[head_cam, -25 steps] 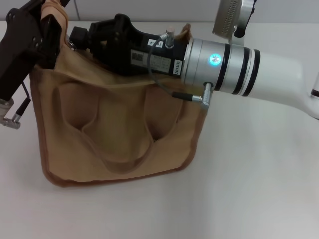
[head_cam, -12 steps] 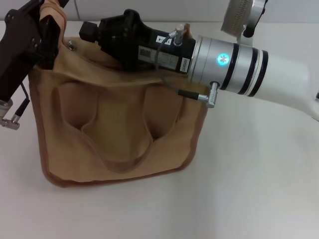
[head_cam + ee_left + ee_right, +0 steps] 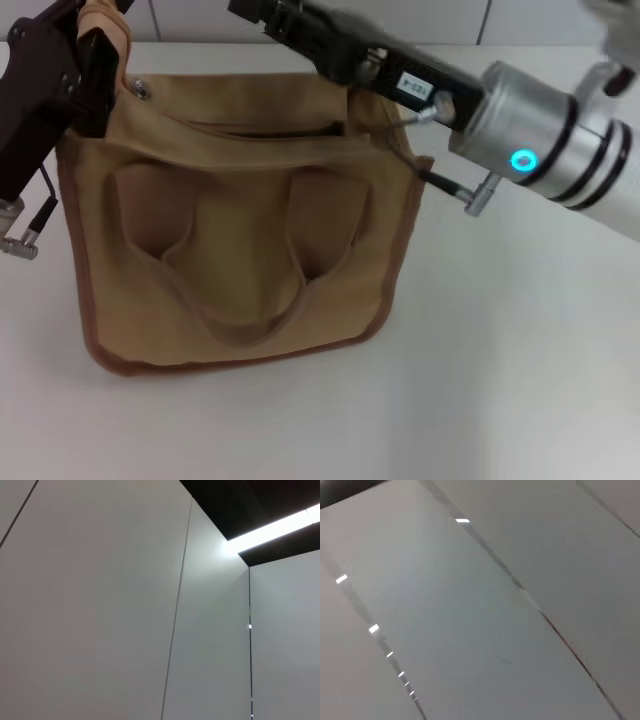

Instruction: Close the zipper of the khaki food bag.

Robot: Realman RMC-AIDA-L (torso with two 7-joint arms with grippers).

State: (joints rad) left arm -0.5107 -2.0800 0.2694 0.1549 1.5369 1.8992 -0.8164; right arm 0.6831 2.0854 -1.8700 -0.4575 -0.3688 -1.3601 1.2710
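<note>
We saw the khaki food bag (image 3: 240, 220) resting on the white table (image 3: 500, 380), left of the middle in the head view, its brown-trimmed lower edge nearest the camera and one flat looped handle lying slack over the front panel. The zipper (image 3: 265, 128) ran as a dark line across the top panel near the bag's far edge, and a small silver piece (image 3: 140, 88) showed near the bag's far left corner, though we could not tell whether it was the pull tab. The left gripper (image 3: 95, 45) was at that far left corner, its dark body against a bunch of tan fabric that rose beside it; its jaws were nearly shut and grasped the cloth. The right gripper (image 3: 262, 10) reached over the bag's far edge from the right, above the table and apart from the bag, with its tip cut off at the frame's top, so we could not tell its jaw state. A white label (image 3: 415, 87) on the right arm carried small print that we could not read. Both wrist views showed mostly pale panelled surfaces.
</note>
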